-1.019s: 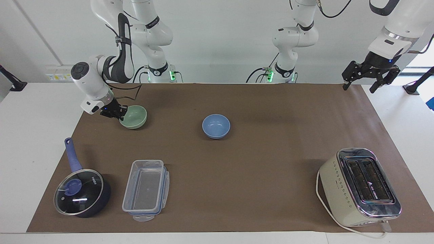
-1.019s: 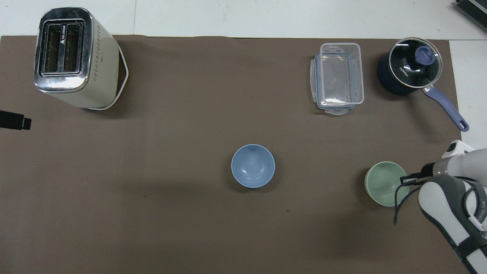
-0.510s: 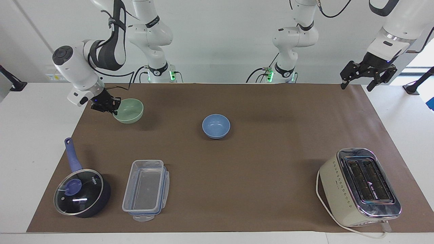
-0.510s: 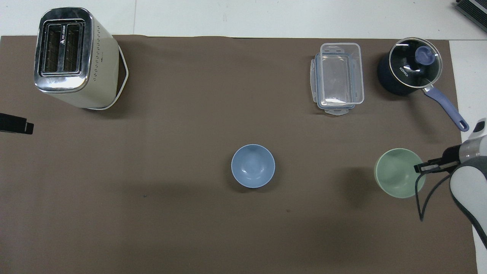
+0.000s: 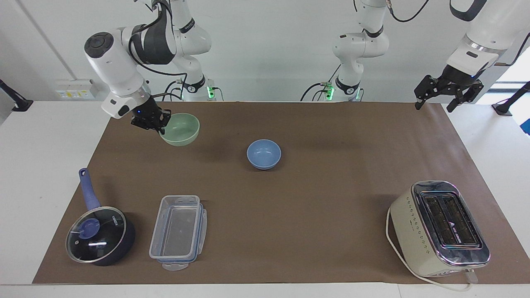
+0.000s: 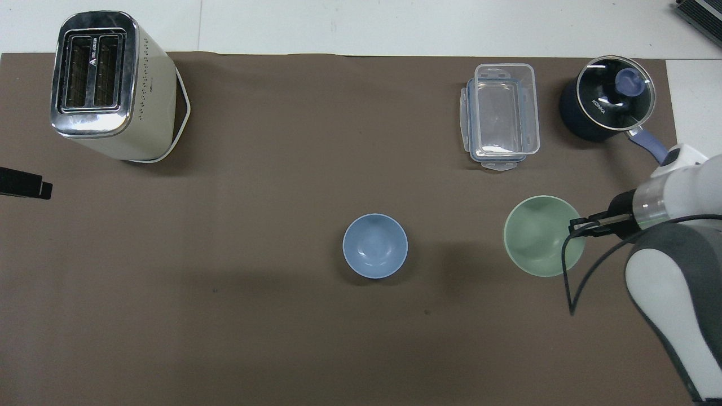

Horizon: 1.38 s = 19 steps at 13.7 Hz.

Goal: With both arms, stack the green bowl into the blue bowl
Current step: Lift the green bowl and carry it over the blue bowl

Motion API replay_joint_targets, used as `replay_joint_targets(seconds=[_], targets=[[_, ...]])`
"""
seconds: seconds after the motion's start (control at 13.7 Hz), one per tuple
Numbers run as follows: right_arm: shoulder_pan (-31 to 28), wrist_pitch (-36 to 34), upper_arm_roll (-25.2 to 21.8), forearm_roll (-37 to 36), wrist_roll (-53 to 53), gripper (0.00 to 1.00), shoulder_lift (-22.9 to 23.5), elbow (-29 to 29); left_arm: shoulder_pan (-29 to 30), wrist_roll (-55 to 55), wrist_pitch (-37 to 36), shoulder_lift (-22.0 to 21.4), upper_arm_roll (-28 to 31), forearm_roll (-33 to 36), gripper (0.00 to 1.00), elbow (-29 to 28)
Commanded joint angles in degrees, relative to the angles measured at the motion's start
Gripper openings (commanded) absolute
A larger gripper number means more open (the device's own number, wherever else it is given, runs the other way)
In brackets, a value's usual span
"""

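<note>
The pale green bowl (image 5: 182,129) hangs above the brown mat, held by its rim in my right gripper (image 5: 159,125), which is shut on it. The bowl is over the mat between the right arm's end and the blue bowl, and it also shows in the overhead view (image 6: 541,234) with the right gripper (image 6: 578,225) on its rim. The blue bowl (image 5: 263,154) sits upright and empty at the middle of the mat (image 6: 375,246). My left gripper (image 5: 434,104) is open and empty, raised over the mat's corner at the left arm's end, where the arm waits.
A cream toaster (image 5: 439,227) stands toward the left arm's end, farther from the robots. A clear plastic container (image 5: 178,231) and a dark-blue lidded saucepan (image 5: 99,234) stand toward the right arm's end, farther from the robots than the green bowl.
My right gripper has lifted the green bowl off the mat and carried it toward the blue bowl. The left gripper has barely moved.
</note>
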Motion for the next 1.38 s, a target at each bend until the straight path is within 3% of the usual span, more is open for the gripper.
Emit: replay_joint_targets(seconds=[0.0,0.36,0.66,1.31], targets=[[5.91,0.70,0.22,2.31,8.69,0.00,3.91,2.58,0.19,-0.79,-1.06,-0.72,0.02,0.02,1.00,-0.33],[14.71,7.28,0.22,7.50,20.48,0.00,10.08,6.72,0.19,-0.79,-1.15,-0.90,0.11,0.02,1.00,-0.33],[19.81,10.80,0.22,8.47,26.02,0.00,13.33,6.82,-0.07,-0.88,-1.24,-0.90,0.02,0.02,1.00,-0.33],[21.84,14.15,1.01,9.17,26.12,0.00,16.14,3.39,0.28,-0.88,-1.24,-0.90,0.11,0.02,1.00,-0.33]])
